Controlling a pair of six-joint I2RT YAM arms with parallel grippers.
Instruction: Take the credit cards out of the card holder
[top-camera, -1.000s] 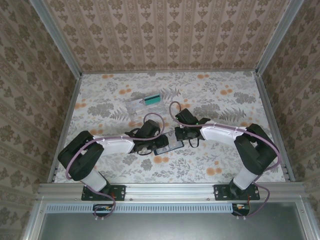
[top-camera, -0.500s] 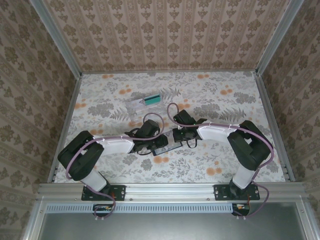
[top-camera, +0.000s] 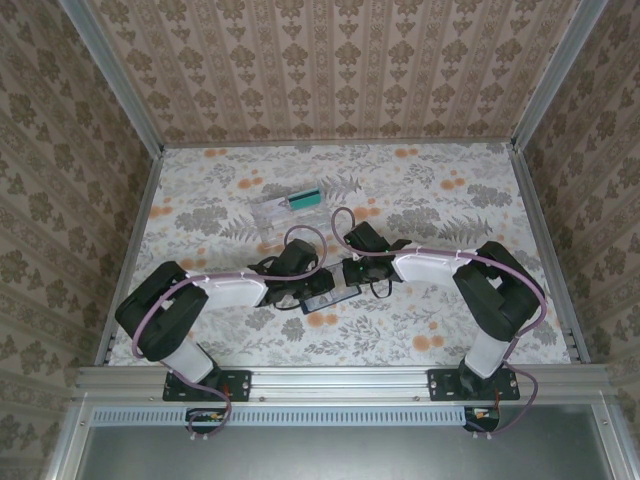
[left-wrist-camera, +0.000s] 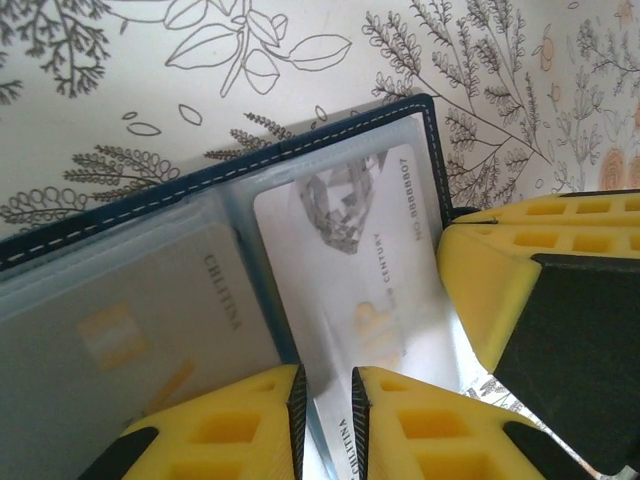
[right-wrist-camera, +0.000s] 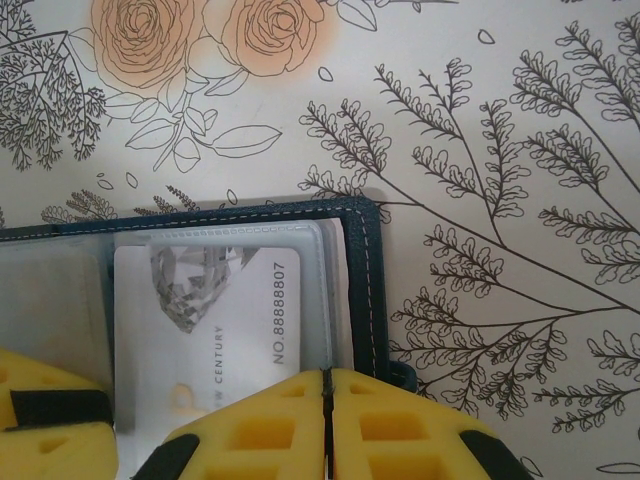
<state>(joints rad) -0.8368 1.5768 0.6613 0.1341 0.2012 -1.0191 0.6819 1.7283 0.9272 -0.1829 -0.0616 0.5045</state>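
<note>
Two credit cards (left-wrist-camera: 350, 270) sit behind clear sleeves in the card holder (left-wrist-camera: 300, 140), which lies open on the table (top-camera: 450, 200) between the arms. The pale one fills the right pocket and a grey card (left-wrist-camera: 130, 320) fills the left.

Gripper state:
- The left gripper (left-wrist-camera: 327, 380) has its jaws almost together, and the pale card's near edge runs into the narrow gap. We cannot tell whether it is already pinched.
- The right gripper (right-wrist-camera: 327, 385) is almost closed, fingertips nearly meeting over the holder's near right corner. We judge that it is pinning the holder down.

Hazards:
- If the left jaws catch the sleeve along with the card, the whole holder may lift or drag.
- If the right fingertips slide off the corner, nothing restrains the holder.
- The two grippers work just beside each other, so a sideways pull could knock their fingers together.

View differences:
- The left wrist view shows both pockets and a right finger (left-wrist-camera: 520, 280) against the holder's right edge.
- The right wrist view shows the closed seam and the right pocket with part of the left one.
- The top view adds a teal card (top-camera: 303, 198) at the clear box (top-camera: 270, 212), well apart from the holder.
</note>
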